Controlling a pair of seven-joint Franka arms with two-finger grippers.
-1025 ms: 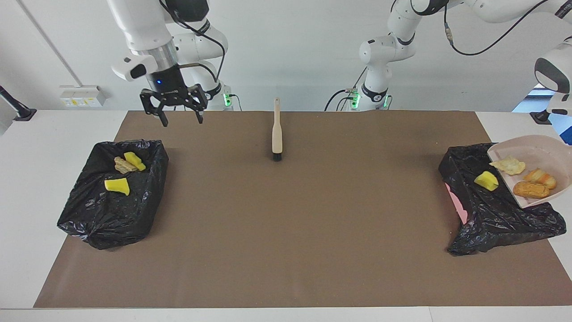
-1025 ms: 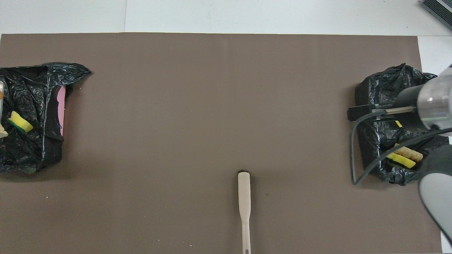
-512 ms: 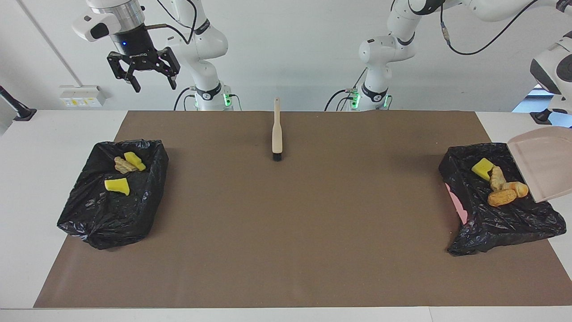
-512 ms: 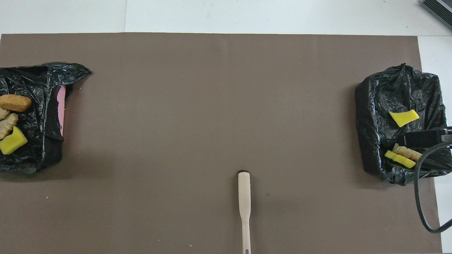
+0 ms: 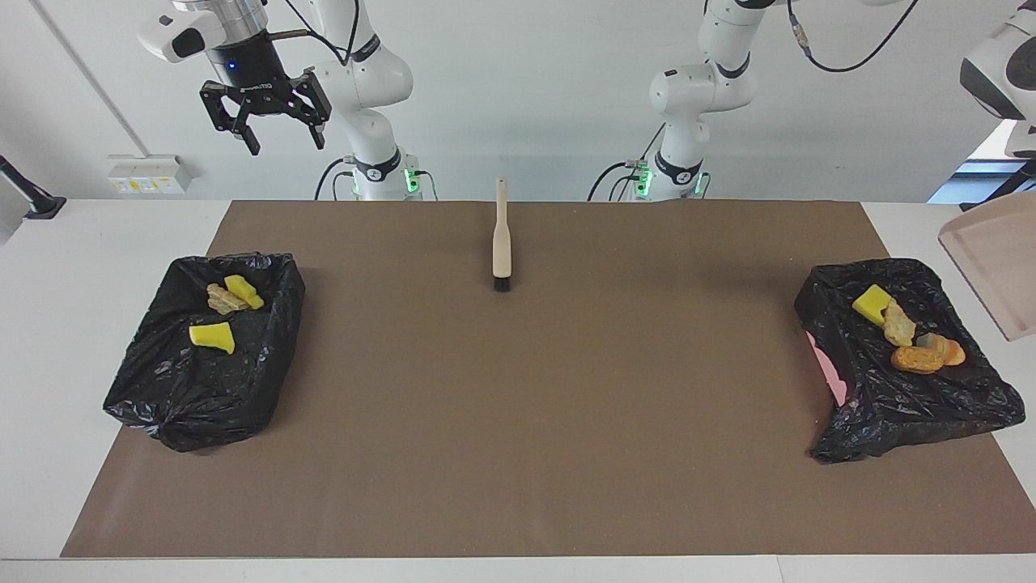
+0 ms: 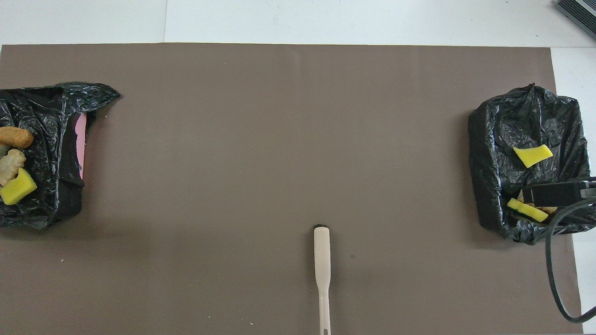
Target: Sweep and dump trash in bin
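Observation:
All the trash lies in two black-bagged bins. The bin (image 5: 914,413) at the left arm's end holds a yellow sponge piece (image 5: 870,304), a tan chunk (image 5: 898,324) and orange-brown lumps (image 5: 919,359); it also shows in the overhead view (image 6: 46,195). The bin (image 5: 194,405) at the right arm's end holds two yellow pieces (image 5: 212,336) and a tan chunk (image 5: 222,300). The beige dustpan (image 5: 999,267) hangs tilted and empty beside the first bin; its handle and my left gripper are out of frame. My right gripper (image 5: 265,134) is open and empty, high up near the bin at the right arm's end.
The beige brush (image 5: 501,239) lies on the brown mat (image 5: 518,421) near the robots, bristles pointing away from them; it also shows in the overhead view (image 6: 322,274). A black wrist part with a cable (image 6: 556,193) shows over the bin at the right arm's end.
The dustpan tipped its trash into the bin at the left arm's end, then rose and swung away, empty. My right gripper rose a little higher.

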